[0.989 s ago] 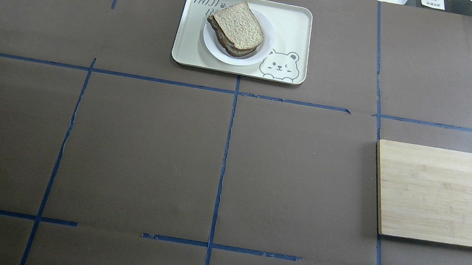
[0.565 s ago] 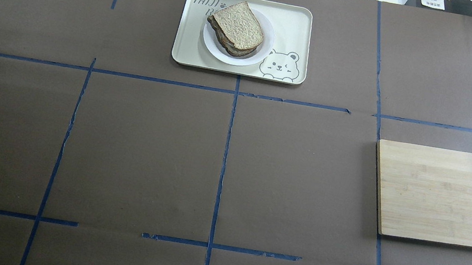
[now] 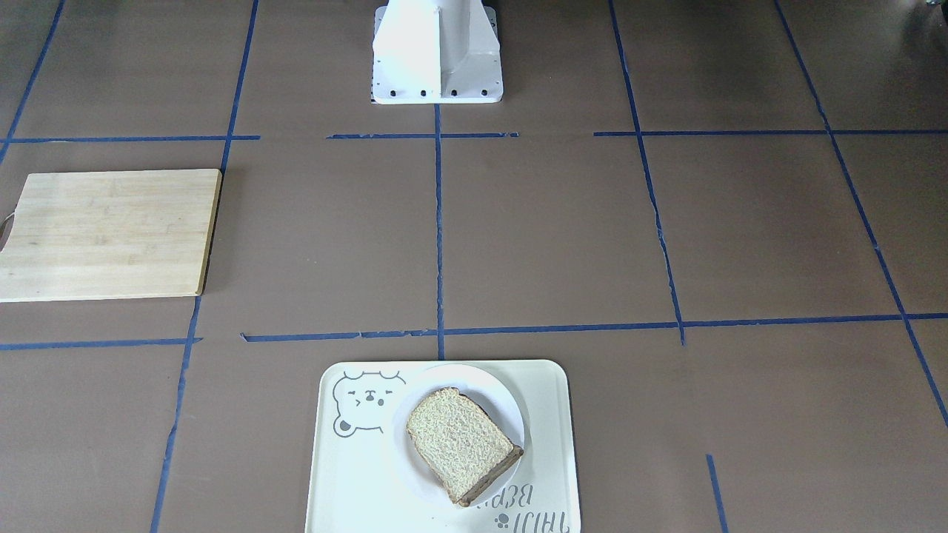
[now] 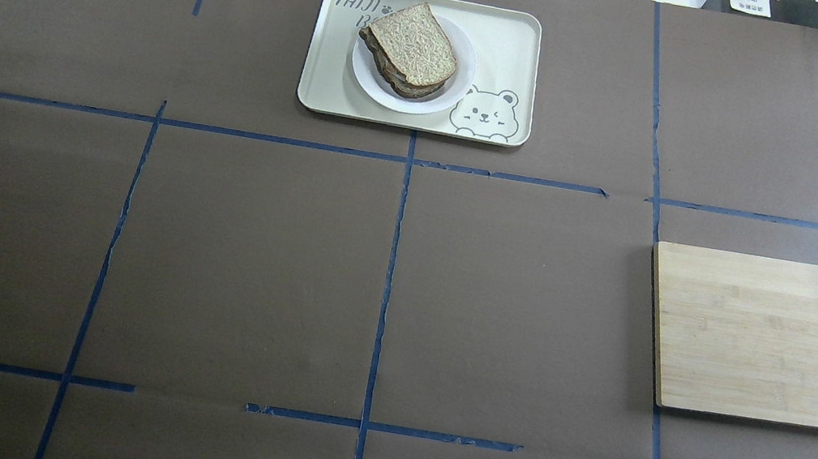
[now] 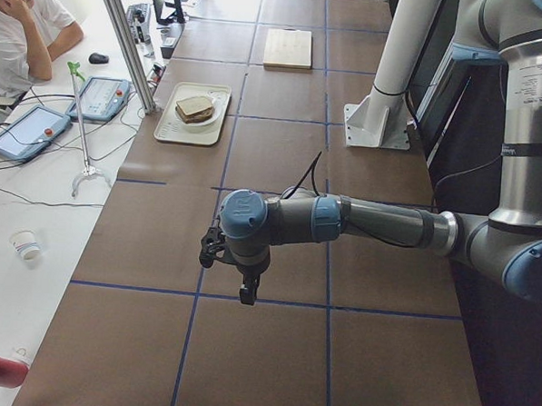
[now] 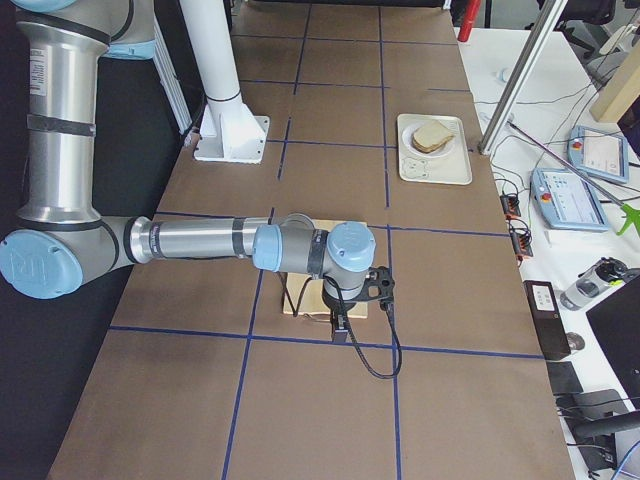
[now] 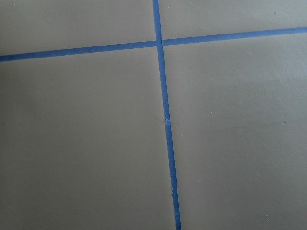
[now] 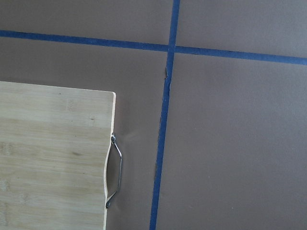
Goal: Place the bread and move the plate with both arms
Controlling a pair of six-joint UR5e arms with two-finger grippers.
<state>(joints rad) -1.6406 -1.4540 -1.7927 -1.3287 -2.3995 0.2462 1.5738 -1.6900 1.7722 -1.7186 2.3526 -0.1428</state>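
The bread (image 4: 414, 41), a pale slice, lies on top of a darker layer on the white plate (image 4: 465, 66). The plate sits on the cream bear tray (image 4: 513, 41) at the table's far middle. All three also show in the front view: bread (image 3: 458, 440), plate (image 3: 453, 376), tray (image 3: 552, 414). My left gripper (image 5: 246, 293) hangs over bare table far from the tray; only the exterior left view shows it, so I cannot tell if it is open. My right gripper (image 6: 340, 328) hangs at the cutting board's edge; only the exterior right view shows it, so I cannot tell.
A wooden cutting board (image 4: 769, 340) with a metal handle (image 8: 115, 172) lies on my right side. The white robot base (image 3: 437, 52) stands at the near edge. Blue tape lines (image 7: 165, 120) cross the brown table cover. A person (image 5: 22, 17) sits beyond the far edge.
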